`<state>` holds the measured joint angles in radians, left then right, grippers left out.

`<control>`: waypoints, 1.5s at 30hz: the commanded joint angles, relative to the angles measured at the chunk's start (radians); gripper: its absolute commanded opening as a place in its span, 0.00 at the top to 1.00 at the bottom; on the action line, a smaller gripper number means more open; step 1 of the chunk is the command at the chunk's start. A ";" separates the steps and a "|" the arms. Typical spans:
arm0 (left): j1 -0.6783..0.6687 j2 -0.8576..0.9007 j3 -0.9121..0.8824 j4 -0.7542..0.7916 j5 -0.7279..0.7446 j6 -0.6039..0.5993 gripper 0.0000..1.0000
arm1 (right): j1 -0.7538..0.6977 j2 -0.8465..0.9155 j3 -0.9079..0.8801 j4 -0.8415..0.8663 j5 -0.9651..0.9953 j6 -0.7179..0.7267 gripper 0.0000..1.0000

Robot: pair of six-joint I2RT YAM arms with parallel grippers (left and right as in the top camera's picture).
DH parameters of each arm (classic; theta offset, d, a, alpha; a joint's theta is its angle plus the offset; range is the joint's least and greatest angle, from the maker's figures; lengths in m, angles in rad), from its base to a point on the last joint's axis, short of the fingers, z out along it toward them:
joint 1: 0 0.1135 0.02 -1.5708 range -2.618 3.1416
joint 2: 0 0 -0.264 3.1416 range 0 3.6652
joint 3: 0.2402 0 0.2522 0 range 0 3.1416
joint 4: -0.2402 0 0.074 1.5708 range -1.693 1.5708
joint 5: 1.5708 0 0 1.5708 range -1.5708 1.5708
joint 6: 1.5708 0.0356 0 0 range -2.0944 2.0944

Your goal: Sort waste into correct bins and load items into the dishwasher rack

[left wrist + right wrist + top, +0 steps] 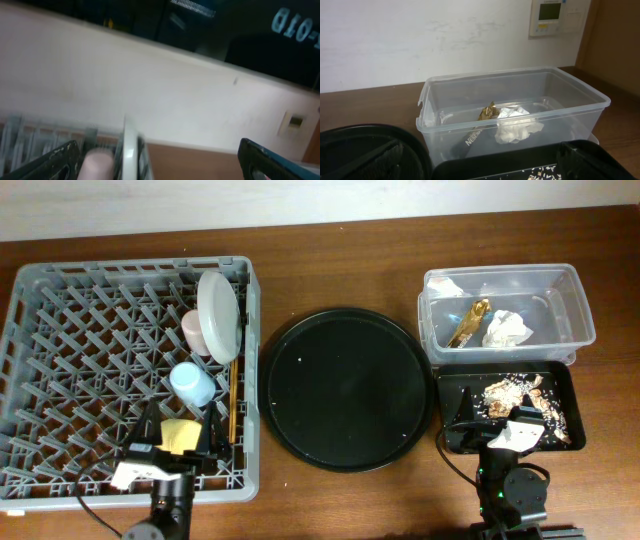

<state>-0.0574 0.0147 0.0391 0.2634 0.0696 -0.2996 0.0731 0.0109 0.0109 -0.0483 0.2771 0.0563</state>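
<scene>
The grey dishwasher rack [60, 330] holds the upright pale plate [218, 313], pink cup [193, 330], light-blue cup [192, 383], yellow bowl [180, 435] and chopsticks [233, 405]. My left gripper [172, 448] is open and empty over the rack's front, by the yellow bowl. The left wrist view shows the plate's edge [130, 150] and the pink cup [97, 162] between the spread fingers [160, 167]. The clear tub [560, 290] holds the foil wrapper [468, 322] and napkin [507, 328]. The black tray [560, 385] holds food scraps [510, 392]. My right gripper [505, 432] is open above its front.
The round black tray [345, 388] lies between the rack and the bins. In the right wrist view the open fingers [475, 167] frame the tub [440, 115], napkin [517, 125], wrapper [482, 117] and the black tray's rim [520, 162].
</scene>
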 commanded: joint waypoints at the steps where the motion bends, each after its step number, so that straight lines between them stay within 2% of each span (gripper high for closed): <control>1: 0.005 -0.010 -0.030 -0.127 -0.015 0.002 0.00 | 0.005 -0.008 -0.005 -0.005 0.020 0.012 0.01; 4: 0.005 -0.010 -0.030 -0.228 -0.032 0.004 0.00 | 0.005 -0.008 -0.005 -0.005 0.020 0.012 0.01; 6: 0.005 -0.010 -0.030 -0.335 -0.033 0.046 0.00 | 0.005 -0.008 -0.005 -0.005 0.020 0.012 0.01; 11: -0.013 -0.010 -0.030 -0.344 -0.029 0.267 0.00 | 0.005 -0.008 -0.005 -0.005 0.020 0.012 0.01; 13: -0.021 -0.010 -0.030 -0.344 -0.031 0.300 0.00 | 0.005 -0.008 -0.005 -0.005 0.020 0.012 0.01; 45: -0.020 -0.010 -0.030 -0.344 -0.033 0.300 0.00 | 0.005 -0.008 -0.005 -0.005 0.020 0.012 0.01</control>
<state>-0.0738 0.0109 0.0132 -0.0757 0.0441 -0.0181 0.0731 0.0109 0.0109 -0.0483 0.2771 0.0566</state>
